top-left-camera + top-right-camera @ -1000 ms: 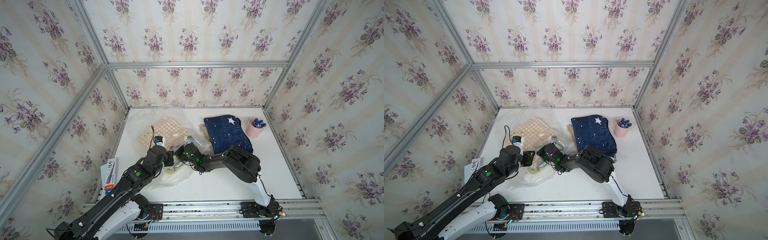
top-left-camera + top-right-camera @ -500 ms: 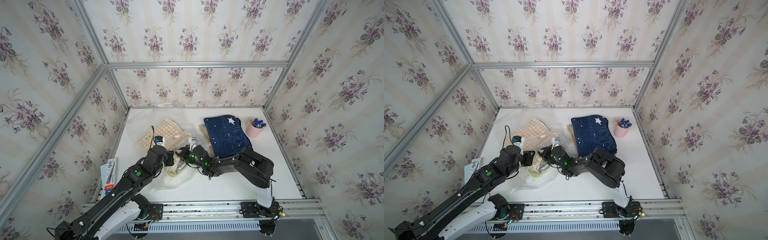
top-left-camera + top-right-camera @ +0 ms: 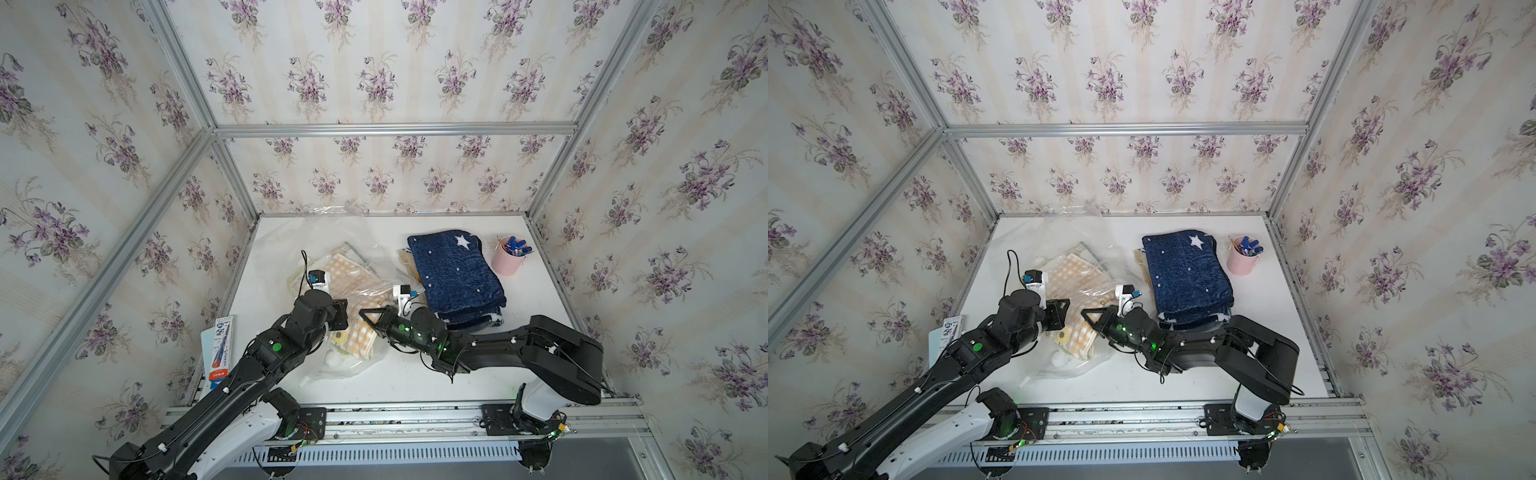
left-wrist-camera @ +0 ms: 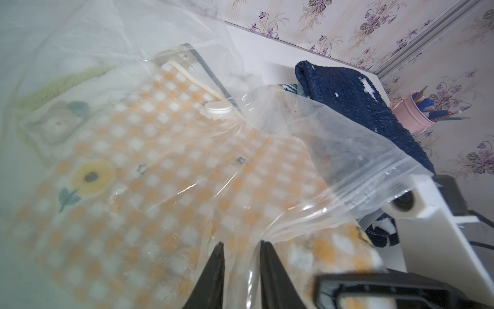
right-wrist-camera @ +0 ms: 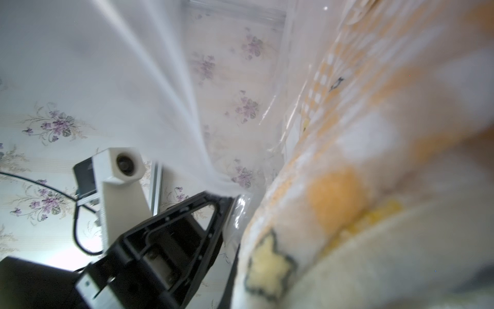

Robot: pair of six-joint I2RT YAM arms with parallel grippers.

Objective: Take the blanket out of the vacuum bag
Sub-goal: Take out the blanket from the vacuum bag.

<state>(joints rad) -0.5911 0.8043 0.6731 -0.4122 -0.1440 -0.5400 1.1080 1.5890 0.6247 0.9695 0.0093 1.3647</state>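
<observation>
One bag [image 3: 316,232] is spread over the left half of the table [image 3: 519,332], and one checked blanket [image 3: 358,332] is seen through its film, probably partly inside. Two grippers are found at its near end: film is seen between the part-open jaws of the left gripper [image 4: 242,256]; the right gripper [image 3: 368,316] is shut, its catch hidden. One navy blanket [image 3: 455,274] and one cup [image 3: 508,262] of pens are set to the right.
</observation>
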